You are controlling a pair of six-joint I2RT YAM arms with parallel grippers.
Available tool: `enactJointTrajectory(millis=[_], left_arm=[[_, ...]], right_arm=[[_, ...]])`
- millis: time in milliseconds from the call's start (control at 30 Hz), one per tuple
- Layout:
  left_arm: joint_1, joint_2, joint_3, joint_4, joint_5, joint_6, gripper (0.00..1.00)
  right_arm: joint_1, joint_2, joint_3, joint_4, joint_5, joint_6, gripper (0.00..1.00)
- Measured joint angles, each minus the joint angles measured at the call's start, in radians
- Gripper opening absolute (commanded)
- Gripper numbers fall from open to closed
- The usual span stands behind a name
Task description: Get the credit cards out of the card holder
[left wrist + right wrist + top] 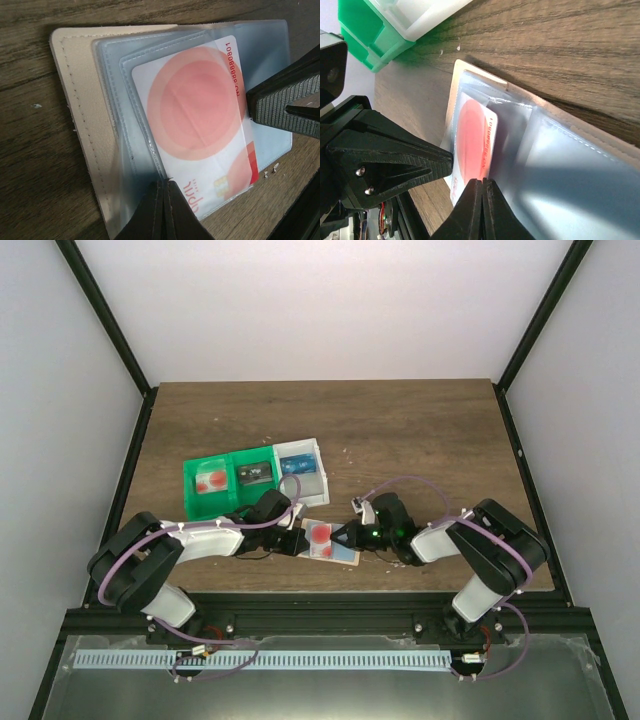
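Left wrist view: a pale credit card [195, 115] with red circles sits sleeved in the open card holder [80, 100].
Its red print reads "NO.88880801". The left gripper [164, 182] and right gripper [482, 181] are both clenched, tips at the card holder on the wooden table [30, 150].

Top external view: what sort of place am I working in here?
Probably a robot test cell, not a home or shop: plain white walls in a black frame enclose a wooden table, with the left arm and right arm bolted at its near edge.
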State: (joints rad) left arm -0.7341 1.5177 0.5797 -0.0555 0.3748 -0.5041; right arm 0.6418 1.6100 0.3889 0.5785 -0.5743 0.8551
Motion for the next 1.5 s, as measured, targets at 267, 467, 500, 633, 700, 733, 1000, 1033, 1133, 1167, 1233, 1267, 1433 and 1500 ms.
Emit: enactJointTrajectory(millis=[267,467,500,633,700,733,1000,1033,1133,1167,1233,1267,1433,1500], left_arm=[[0.000,0.001,0.000,0.002,0.002,-0.012,0.00],[0.000,0.002,0.000,0.004,0.008,-0.016,0.00],[0.000,0.002,0.000,0.004,0.008,-0.017,0.00],[0.000,0.003,0.000,0.007,0.011,-0.017,0.00],[0.000,0.005,0.000,0.010,0.013,-0.017,0.00],[0.000,0.005,0.000,0.011,0.014,-0.018,0.00],[0.000,0.006,0.000,0.012,0.016,-0.019,0.00],[0.000,0.007,0.000,0.012,0.015,-0.019,0.00],[0.000,0.007,0.000,0.013,0.015,-0.020,0.00],[0.000,0.007,0.000,0.013,0.015,-0.020,0.00],[0.000,0.007,0.000,0.013,0.015,-0.020,0.00],[0.000,0.007,0.000,0.013,0.015,-0.020,0.00],[0.000,0.009,0.000,0.018,0.015,-0.026,0.00],[0.000,0.011,0.000,0.021,0.015,-0.029,0.00]], right_arm=[[-0.005,0.000,-0.001,0.012,-0.008,0.016,0.13],[-0.006,0.000,0.000,-0.005,-0.003,0.023,0.17],[-0.005,0.001,0.002,-0.011,-0.001,0.023,0.17],[-0.006,0.015,0.009,-0.016,0.000,0.025,0.16],[-0.006,0.028,0.012,-0.012,-0.004,0.026,0.15],[-0.006,0.034,0.014,-0.010,-0.006,0.026,0.14],[-0.006,0.063,0.021,0.027,-0.029,0.045,0.01],[-0.006,0.063,0.021,0.033,-0.032,0.045,0.00],[-0.006,0.060,0.021,0.037,-0.034,0.048,0.00],[-0.006,0.056,0.019,0.037,-0.034,0.048,0.01],[-0.006,0.048,0.016,0.036,-0.032,0.048,0.01],[-0.006,0.044,0.014,0.036,-0.031,0.049,0.01],[-0.017,0.034,-0.007,0.042,-0.027,0.058,0.01],[-0.024,0.022,-0.025,0.044,-0.026,0.062,0.00]])
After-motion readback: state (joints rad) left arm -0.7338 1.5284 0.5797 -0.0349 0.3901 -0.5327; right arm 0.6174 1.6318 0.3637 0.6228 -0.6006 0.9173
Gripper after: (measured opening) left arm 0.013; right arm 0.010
